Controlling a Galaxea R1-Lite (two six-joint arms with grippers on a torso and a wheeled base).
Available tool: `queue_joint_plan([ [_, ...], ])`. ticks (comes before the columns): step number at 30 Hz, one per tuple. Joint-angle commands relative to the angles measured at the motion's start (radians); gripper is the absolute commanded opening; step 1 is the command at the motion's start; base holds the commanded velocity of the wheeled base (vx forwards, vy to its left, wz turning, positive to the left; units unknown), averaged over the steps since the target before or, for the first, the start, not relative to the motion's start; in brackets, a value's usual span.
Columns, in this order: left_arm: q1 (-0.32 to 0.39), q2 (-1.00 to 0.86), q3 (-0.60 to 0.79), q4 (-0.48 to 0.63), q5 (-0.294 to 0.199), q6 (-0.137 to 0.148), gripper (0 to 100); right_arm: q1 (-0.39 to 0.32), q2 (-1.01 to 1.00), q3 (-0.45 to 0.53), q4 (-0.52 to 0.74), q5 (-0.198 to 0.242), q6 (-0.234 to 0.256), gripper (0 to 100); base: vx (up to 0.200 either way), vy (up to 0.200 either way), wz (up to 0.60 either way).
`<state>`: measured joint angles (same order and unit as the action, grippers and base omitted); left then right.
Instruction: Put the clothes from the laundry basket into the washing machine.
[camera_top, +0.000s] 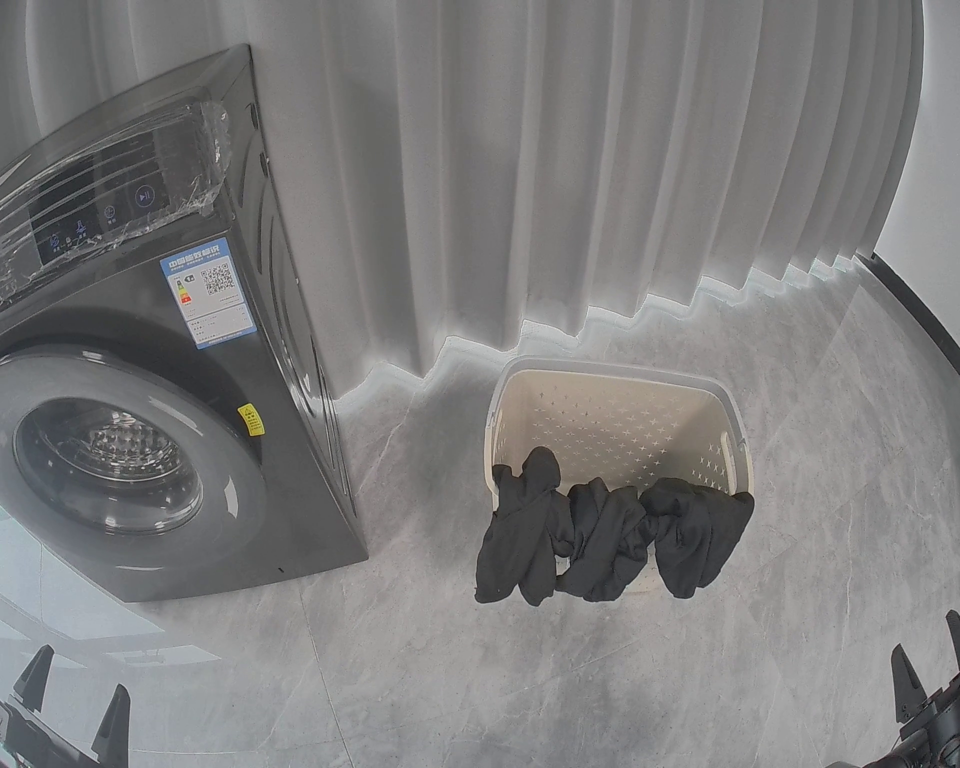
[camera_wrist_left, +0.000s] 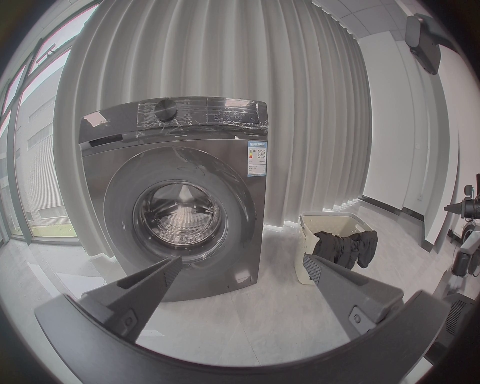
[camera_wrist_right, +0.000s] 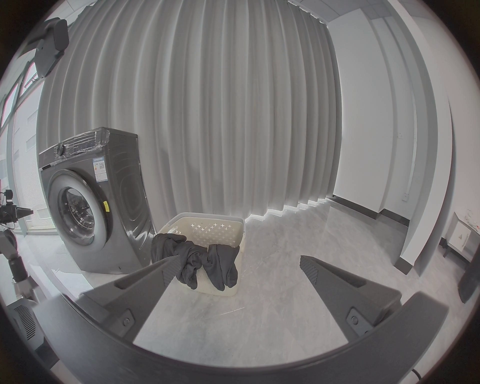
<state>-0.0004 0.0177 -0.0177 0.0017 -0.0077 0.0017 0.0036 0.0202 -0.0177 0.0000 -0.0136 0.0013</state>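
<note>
A cream laundry basket (camera_top: 620, 385) stands on the floor by the curtain, with dark clothes (camera_top: 600, 535) draped over its near rim. The basket (camera_wrist_left: 320, 222) and clothes (camera_wrist_left: 347, 246) also appear in the left wrist view, as do the basket (camera_wrist_right: 210, 227) and clothes (camera_wrist_right: 200, 257) in the right wrist view. A grey front-loading washing machine (camera_top: 150, 400) stands to the left; its round door opening (camera_wrist_left: 179, 215) shows the drum. My left gripper (camera_wrist_left: 240, 265) is open and empty, low at the near left (camera_top: 72, 695). My right gripper (camera_wrist_right: 239, 265) is open and empty, low at the near right (camera_top: 930, 660).
White pleated curtains (camera_top: 600, 150) hang behind the basket and machine. Grey tiled floor (camera_top: 500, 680) lies bare between the grippers and the basket. A white wall with dark skirting (camera_wrist_right: 370, 212) runs along the right; a window (camera_wrist_left: 30, 165) lies left of the machine.
</note>
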Motion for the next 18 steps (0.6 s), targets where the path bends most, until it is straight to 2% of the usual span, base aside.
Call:
queue_joint_plan([
  [1,0.0,-0.018,0.018,0.0,0.0,0.0,100,0.001,0.0,0.018,0.0,0.0,-0.001,100,0.0,0.0,-0.6],
  [5,0.0,-0.018,0.018,0.0,0.0,0.0,100,0.001,0.0,0.018,0.0,0.0,0.0,100,0.0,0.0,-0.6],
  [18,0.0,-0.018,0.018,0.0,0.0,-0.002,100,0.001,0.0,0.018,0.0,0.0,0.0,100,0.0,0.0,0.0],
])
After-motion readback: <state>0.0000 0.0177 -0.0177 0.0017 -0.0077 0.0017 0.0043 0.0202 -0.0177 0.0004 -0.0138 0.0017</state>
